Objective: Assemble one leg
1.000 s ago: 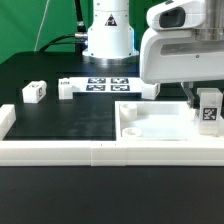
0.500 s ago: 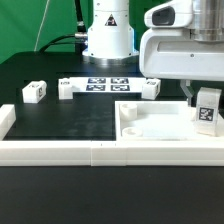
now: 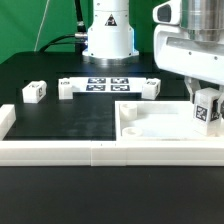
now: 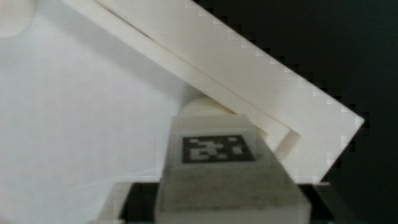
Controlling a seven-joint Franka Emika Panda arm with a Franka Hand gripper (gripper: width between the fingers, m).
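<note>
My gripper [image 3: 206, 104] is shut on a leg [image 3: 208, 112], a small white block whose black-and-white tag faces the camera. It holds the leg at the right end of the large white square panel [image 3: 150, 127], over its near right corner; I cannot tell whether the leg touches the panel. In the wrist view the leg [image 4: 217, 152] sits between the dark fingers [image 4: 143, 200], with the gripper [image 4: 222, 205] closed round it. Three more legs lie on the black table: two at the exterior view's left [image 3: 33, 91] [image 3: 66, 88] and one behind the panel [image 3: 152, 86].
The marker board [image 3: 108, 84] lies at the back by the robot base [image 3: 107, 35]. A long white rail [image 3: 90, 152] runs along the front, with a short piece at the exterior view's left [image 3: 5, 120]. In the wrist view a rail [image 4: 231, 60] runs beside the panel surface [image 4: 80, 110].
The hand has shifted toward the exterior view's right and tilted, while the held leg has stayed almost in place, turning about its upright axis.
</note>
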